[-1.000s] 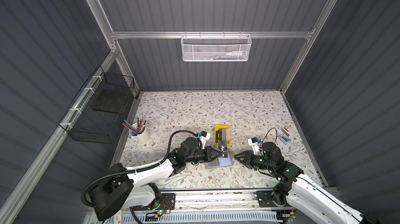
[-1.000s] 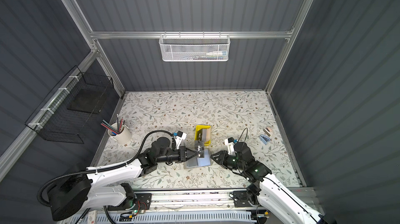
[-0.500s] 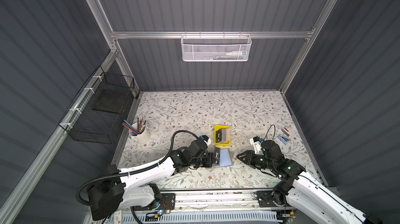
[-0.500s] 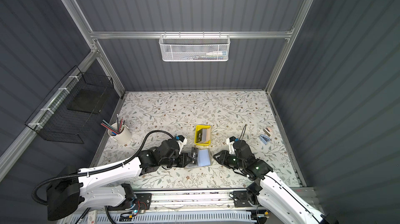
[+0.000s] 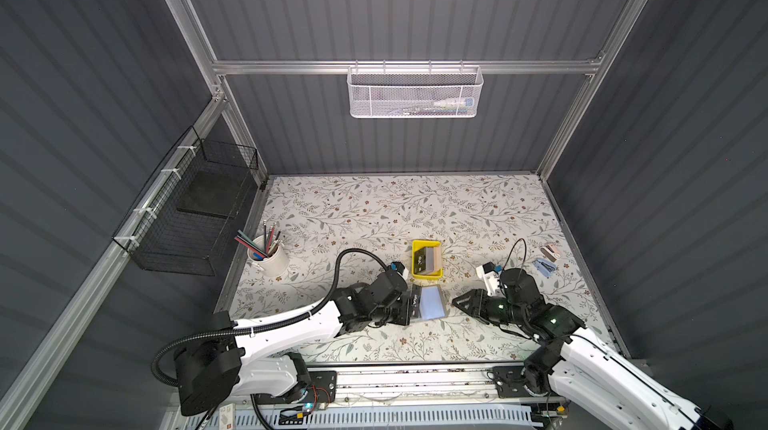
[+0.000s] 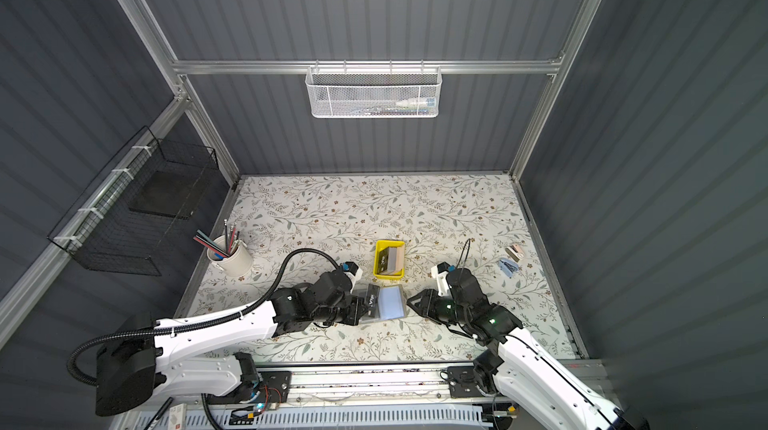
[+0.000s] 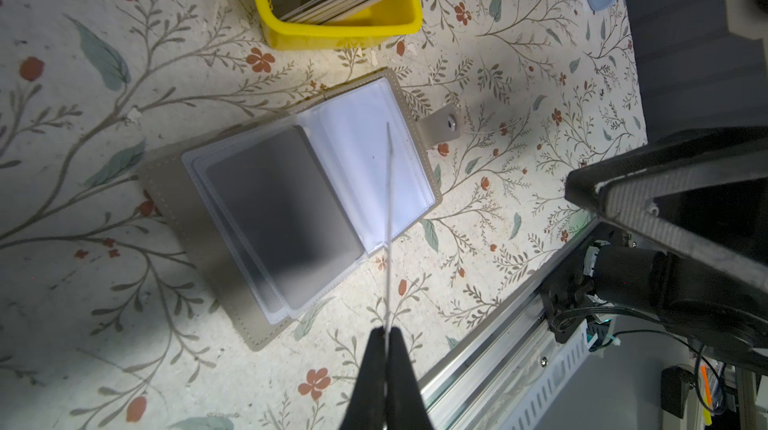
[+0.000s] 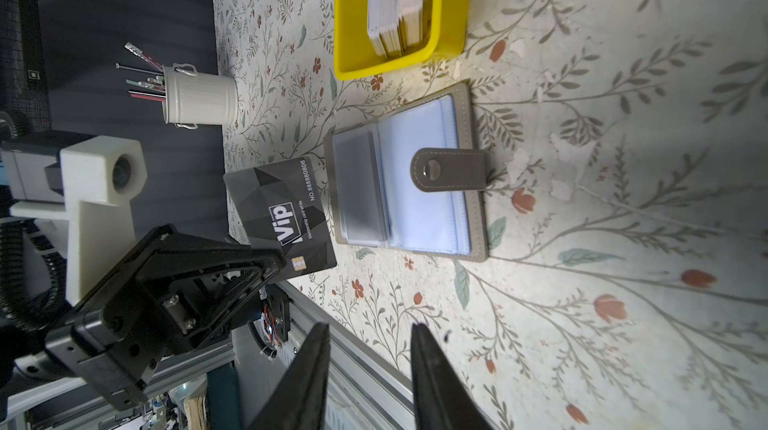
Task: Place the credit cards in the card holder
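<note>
Viewed from above, a white cylindrical metal pencil cup [image 5: 268, 259] stands at the left edge of the floral-patterned mat [image 5: 374, 207], well apart from the work. Right of it, low in the frame, the left gripper [image 5: 409, 306] is clamped on a thin black plastic "VIP" card [image 8: 282, 216]. It pinches one end, so the rest projects free, presumably for edge-first entry into a sleeve. Just beside the card lies the flat grey leather-like card holder [image 5: 432, 303], spread open with its bluish sleeves upward. Above it in the frame, a yellow plastic tray [image 5: 427, 276] keeps the remaining credit cards [image 5: 426, 259] stacked. Further right, the right gripper [image 5: 457, 303], jaws parted and empty, faces the holder, probably to steady it.
</note>
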Robot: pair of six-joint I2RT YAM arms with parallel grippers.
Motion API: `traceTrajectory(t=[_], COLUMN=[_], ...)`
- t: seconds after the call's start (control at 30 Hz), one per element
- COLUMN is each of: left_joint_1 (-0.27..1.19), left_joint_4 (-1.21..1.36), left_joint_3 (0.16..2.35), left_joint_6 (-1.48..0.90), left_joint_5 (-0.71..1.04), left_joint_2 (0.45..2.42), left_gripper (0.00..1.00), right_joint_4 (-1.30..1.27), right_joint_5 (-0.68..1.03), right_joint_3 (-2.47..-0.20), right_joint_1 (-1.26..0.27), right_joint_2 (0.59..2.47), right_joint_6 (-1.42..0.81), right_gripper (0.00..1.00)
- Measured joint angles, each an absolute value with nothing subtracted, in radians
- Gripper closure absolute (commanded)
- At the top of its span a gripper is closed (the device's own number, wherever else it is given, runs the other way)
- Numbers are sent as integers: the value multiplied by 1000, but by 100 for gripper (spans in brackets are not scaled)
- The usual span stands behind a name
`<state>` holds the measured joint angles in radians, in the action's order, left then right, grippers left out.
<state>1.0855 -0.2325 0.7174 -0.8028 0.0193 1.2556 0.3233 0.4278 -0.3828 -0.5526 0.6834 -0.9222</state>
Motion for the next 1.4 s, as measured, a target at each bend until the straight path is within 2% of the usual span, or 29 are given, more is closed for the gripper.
traceTrajectory(t=[0.7,1.03,1.4], left_joint_1=[1106,1103,997], left_joint_4=[-259,-45,237], left_joint_3=[725,606,435], left_joint_6=[-834,-956,-1144], left_joint_5=[-67,12,165], left_joint_2=[1274,1239,1221], left_gripper=[98,96,96], right_joint_4=[301,341,337], right_joint_5=[456,421,412], right_joint_3=[-379,-379,-379], right_joint_1=[-551,-552,-568], right_joint_2=[708,717,752], right_joint_6=[-912,-884,-877], right_gripper=[63,63,63])
